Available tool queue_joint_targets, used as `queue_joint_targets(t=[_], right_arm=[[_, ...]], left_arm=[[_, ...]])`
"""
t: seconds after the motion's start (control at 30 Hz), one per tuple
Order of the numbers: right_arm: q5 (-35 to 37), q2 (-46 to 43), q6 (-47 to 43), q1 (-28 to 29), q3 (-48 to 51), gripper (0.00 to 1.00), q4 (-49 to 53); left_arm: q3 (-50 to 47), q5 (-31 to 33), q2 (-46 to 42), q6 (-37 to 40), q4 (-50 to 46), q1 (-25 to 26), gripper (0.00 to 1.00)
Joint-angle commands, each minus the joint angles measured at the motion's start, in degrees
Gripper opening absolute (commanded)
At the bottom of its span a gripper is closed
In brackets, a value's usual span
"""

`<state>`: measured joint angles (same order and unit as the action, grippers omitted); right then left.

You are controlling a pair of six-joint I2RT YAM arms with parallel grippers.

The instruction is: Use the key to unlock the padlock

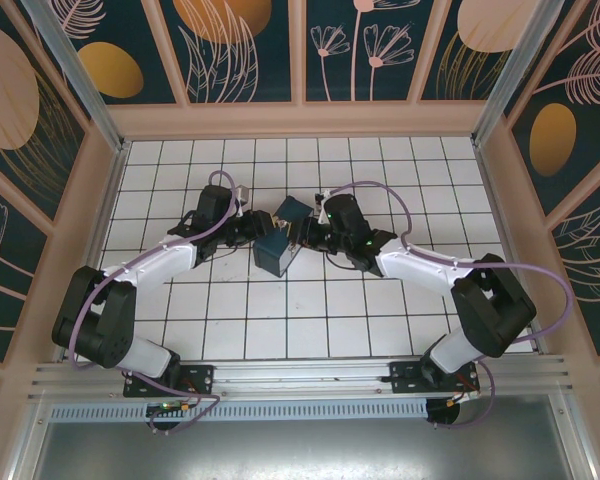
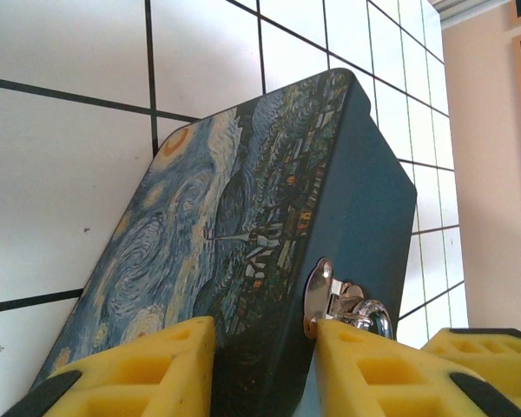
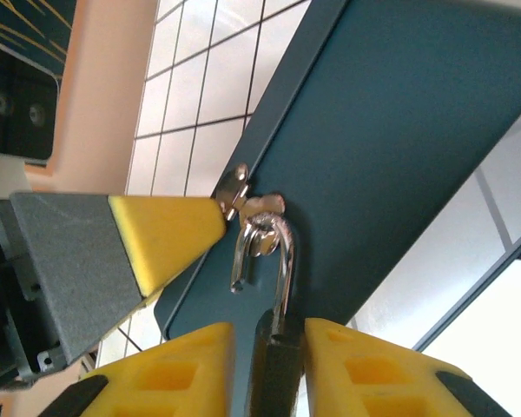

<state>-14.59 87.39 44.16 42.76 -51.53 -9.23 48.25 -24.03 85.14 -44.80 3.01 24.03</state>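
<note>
Right wrist view: small dark padlock (image 3: 276, 378), silvery shackle (image 3: 285, 261) through the hasp (image 3: 236, 187) of the blue box (image 3: 391, 130), sits between the right gripper (image 3: 267, 334) fingers (image 3: 182, 369), clamped or loose cannot tell; steady its body squarely, keyhole facing outward.

The padlock (image 3: 274, 369) sits at lower centre of the right wrist view. Its dark body is at the bottom edge, and its thin silvery shackle loops upward through the hasp (image 3: 234, 187) of the blue box (image 3: 391, 130).

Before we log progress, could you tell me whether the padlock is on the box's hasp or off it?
On: the padlock's shackle loops through the box's hasp; its dark body sits between the right gripper's fingers.
</note>
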Motion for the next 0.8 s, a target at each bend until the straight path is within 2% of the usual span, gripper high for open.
queue_joint_targets(t=[0.0, 0.1, 0.23, 0.4, 0.57, 0.77], right_arm=[[0.02, -1.07, -2.26, 0.82, -2.54, 0.29, 4.69], [0.44, -1.45, -3.30, 0.66, -3.43, 0.29, 7.19], [-0.43, -0.18, -3.72, 0.70, -4.72, 0.24, 7.90], [1.10, 1.15, -1.06, 0.77, -6.12, 0.01, 8.19], [6.30, -0.08, 4.20, 0.90, -7.52, 0.00, 8.05], [10.17, 1.13, 8.30, 2.42, -8.39, 0.00, 5.93]], left_arm=[[0.88, 0.61, 0.47, -0.63, -0.96, 0.71, 0.33], [0.98, 0.68, 0.55, -0.56, -0.74, 0.75, 0.33], [0.71, 0.74, 0.37, -0.78, -0.46, 0.75, 0.33], [-0.46, -0.62, -0.37, -2.01, 0.18, 1.00, 0.32], [-2.29, -4.41, -2.04, -3.54, 1.21, 1.81, 0.34], [-0.70, -5.92, -1.95, -0.73, -1.07, 4.28, 0.33]])
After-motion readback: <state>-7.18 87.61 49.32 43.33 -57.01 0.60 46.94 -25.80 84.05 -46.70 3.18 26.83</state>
